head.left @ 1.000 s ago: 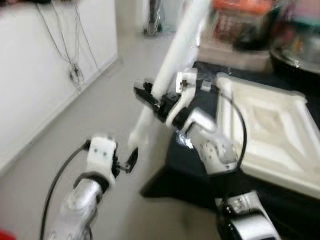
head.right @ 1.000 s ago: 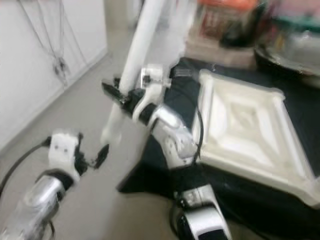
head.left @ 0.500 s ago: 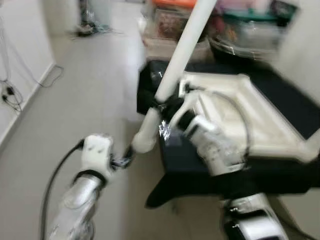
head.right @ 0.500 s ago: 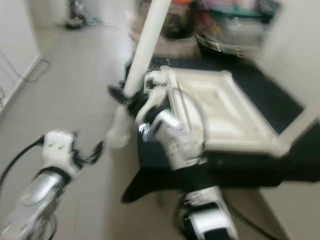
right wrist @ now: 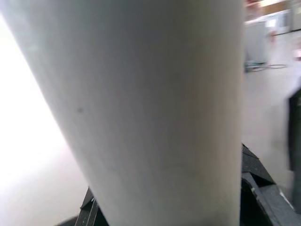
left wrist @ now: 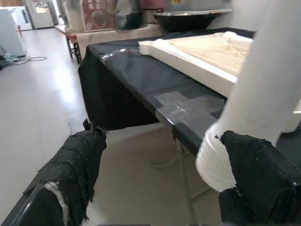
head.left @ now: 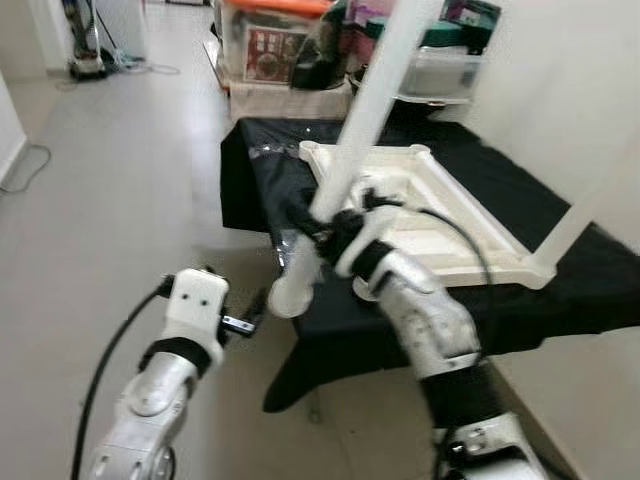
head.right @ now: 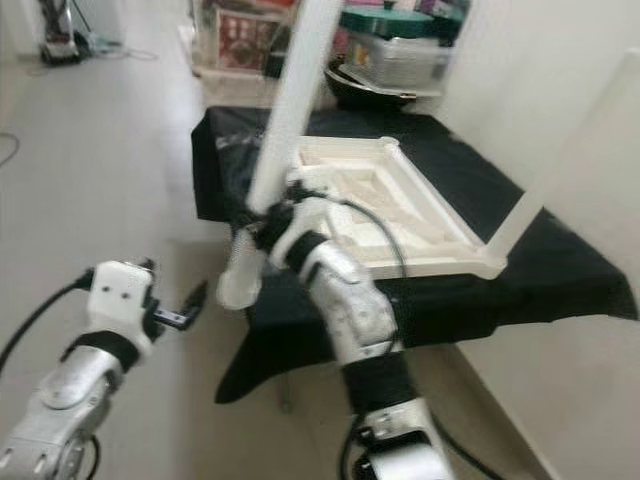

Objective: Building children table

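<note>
My right gripper (head.left: 318, 222) is shut on a long white table leg (head.left: 365, 120) that tilts up and away from it. The leg's ribbed lower end (left wrist: 218, 162) hangs off the table's near corner, right beside one finger (left wrist: 258, 174) of my left gripper (head.left: 255, 308). That gripper is open, its fingers spread wide below the leg end. The white table top (head.left: 400, 152) lies upside down on a table draped in black cloth (head.left: 250, 170). Another white leg (head.left: 590, 190) stands up from its near right corner.
Storage boxes (head.left: 270, 50) and a dark bowl (head.right: 370, 85) sit behind the black table. A white wall (head.left: 560, 90) runs along the right. Bare floor (head.left: 110, 190) stretches left, with cables (head.left: 95, 65) lying at the far end.
The camera has swung right, bringing the black table to the middle. The right gripper keeps its hold on the leg, whose lower end now sits a little farther from the left gripper.
</note>
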### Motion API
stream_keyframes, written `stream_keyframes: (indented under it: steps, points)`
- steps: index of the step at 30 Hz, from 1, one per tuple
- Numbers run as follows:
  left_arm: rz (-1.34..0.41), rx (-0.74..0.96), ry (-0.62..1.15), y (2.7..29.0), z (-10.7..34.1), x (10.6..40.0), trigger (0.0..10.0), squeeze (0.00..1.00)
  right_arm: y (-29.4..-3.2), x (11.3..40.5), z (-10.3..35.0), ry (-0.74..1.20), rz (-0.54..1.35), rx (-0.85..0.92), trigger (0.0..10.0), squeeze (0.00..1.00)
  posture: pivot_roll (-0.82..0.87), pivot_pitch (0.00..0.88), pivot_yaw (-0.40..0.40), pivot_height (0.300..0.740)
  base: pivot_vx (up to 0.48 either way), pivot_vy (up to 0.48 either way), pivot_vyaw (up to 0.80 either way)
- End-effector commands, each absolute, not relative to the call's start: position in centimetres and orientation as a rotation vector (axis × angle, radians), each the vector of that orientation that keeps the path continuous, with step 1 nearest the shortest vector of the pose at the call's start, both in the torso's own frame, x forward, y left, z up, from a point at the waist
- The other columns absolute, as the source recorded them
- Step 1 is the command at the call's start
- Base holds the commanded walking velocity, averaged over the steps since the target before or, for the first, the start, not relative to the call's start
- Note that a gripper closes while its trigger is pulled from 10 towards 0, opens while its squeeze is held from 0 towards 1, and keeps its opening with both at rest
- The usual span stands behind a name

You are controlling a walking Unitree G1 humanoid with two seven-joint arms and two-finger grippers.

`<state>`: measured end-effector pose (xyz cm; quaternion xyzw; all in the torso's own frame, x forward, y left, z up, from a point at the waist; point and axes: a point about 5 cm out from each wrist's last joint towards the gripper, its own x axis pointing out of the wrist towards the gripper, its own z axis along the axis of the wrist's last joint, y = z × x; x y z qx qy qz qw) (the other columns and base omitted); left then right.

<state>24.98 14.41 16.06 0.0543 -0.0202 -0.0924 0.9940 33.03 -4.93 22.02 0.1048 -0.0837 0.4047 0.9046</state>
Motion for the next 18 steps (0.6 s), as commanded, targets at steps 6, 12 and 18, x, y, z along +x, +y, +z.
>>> stream_keyframes:
  steps: [6, 12, 18]
  points:
    - [-0.173, 0.105, -0.066, 14.2, 16.3, 25.2, 10.0, 0.00, -5.9, 33.4, 22.4, -0.201, 0.800, 0.200, 10.0, 0.00, 0.12, 0.000, -0.130, 0.740, 0.000, 0.000, 0.00]
    - [-0.163, 0.098, -0.084, 14.4, 16.6, 25.5, 10.0, 0.00, -6.3, 34.1, 22.9, -0.238, 0.739, 0.170, 10.0, 0.00, 0.12, 0.000, -0.129, 0.740, 0.000, 0.000, 0.00]
    - [-0.146, 0.089, -0.088, 14.5, 16.8, 25.7, 10.0, 0.00, -7.0, 34.8, 23.6, -0.267, 0.710, 0.121, 10.0, 0.00, 0.12, 0.000, -0.131, 0.740, 0.000, 0.000, 0.00]
